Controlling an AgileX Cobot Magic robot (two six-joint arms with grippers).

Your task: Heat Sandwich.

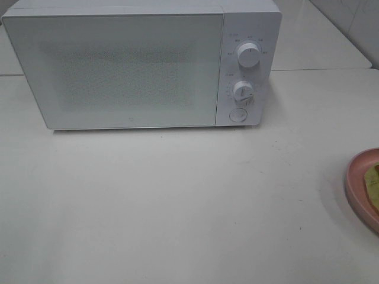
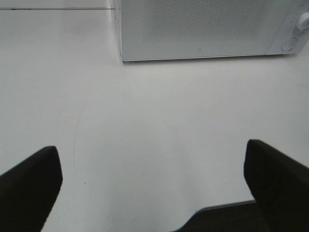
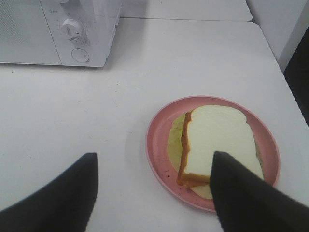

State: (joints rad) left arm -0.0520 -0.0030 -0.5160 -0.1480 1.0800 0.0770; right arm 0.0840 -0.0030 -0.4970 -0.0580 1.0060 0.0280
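Sandwich (image 3: 217, 140) lies on pink plate (image 3: 159, 145); right tool (image 3: 154, 193) and left tool (image 2: 154, 183) both spread, empty, above tabletop (image 1: 177, 201).

The sandwich (image 3: 217, 140), white bread with tan crust, lies flat on a pink plate (image 3: 159, 145).

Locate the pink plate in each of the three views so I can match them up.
Exterior high: pink plate cut off at the right edge, on the table.
Left wrist: not in view.
Right wrist: whole plate with the sandwich on it, partly behind one finger of the right hand.
Shared landmark: the white microwave, door closed, seen in all three views.
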